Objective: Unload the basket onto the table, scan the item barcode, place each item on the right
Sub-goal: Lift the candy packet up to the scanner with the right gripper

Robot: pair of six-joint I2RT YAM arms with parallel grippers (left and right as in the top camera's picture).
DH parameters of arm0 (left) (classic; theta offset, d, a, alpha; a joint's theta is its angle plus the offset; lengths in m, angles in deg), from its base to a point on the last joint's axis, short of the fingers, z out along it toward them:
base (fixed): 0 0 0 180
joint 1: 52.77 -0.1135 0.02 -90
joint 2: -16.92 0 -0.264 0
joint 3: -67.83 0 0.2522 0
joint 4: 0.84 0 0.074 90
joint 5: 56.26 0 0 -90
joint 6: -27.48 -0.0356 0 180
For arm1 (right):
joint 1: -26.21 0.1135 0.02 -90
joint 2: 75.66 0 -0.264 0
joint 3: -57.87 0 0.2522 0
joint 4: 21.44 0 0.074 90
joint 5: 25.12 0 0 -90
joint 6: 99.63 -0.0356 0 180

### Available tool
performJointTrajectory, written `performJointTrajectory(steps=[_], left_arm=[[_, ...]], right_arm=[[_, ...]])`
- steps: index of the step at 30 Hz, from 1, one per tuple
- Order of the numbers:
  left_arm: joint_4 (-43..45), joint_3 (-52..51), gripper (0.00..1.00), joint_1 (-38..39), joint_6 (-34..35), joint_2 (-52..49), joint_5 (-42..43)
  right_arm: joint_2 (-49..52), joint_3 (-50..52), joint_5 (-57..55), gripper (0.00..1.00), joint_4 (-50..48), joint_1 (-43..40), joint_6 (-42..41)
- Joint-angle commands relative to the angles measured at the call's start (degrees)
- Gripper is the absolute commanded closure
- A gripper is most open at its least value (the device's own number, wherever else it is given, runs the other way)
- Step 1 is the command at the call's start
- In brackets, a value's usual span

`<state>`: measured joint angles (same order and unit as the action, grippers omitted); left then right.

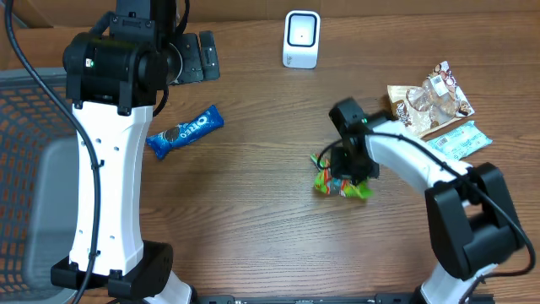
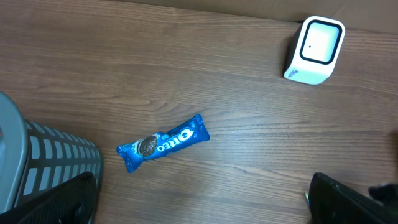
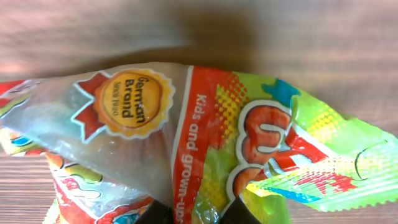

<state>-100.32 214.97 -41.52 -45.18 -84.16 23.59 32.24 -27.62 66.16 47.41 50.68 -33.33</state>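
Candy bag is lying crumpled on the tabletop right of centre, and the right gripper is pinching its thin film (light, soft, slippery, probably sagging if lifted). A flat sealed edge is looking like the firmer hold; the left gripper is hanging wide open, empty

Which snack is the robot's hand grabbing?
The green and orange candy bag, pinched by the right gripper mid-table. The blue Oreo pack, the brown snack packet and the pale blue wrapper lie untouched.
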Motion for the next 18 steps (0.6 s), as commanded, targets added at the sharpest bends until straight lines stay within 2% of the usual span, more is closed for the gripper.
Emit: performJointTrajectory(steps=[1,5,9,10,12,18], left_arm=[[0.26,-0.11,0.0,0.02,-1.07,-0.07,-0.76],[0.24,-0.11,0.0,0.02,-1.07,-0.07,-0.76],[0.24,-0.13,0.0,0.02,-1.07,-0.07,-0.76],[0.24,-0.13,0.0,0.02,-1.07,-0.07,-0.76],[0.24,-0.11,0.0,0.02,-1.07,-0.07,-0.76],[0.26,-0.11,0.0,0.02,-1.09,-0.07,-0.76]], right_arm=[[-0.48,-9.25,0.09,0.96,0.7,0.33,1.66],[-0.48,-18.21,-1.55,0.96,-0.68,0.31,1.6],[-0.48,-21.97,-8.72,0.96,-5.31,0.31,1.18],[-0.46,-22.75,-16.06,0.96,-9.07,0.44,1.25],[-0.42,-22.97,-22.64,0.96,-13.2,0.72,2.67],[0.72,-22.97,-33.68,0.96,-27.28,1.53,10.05]])
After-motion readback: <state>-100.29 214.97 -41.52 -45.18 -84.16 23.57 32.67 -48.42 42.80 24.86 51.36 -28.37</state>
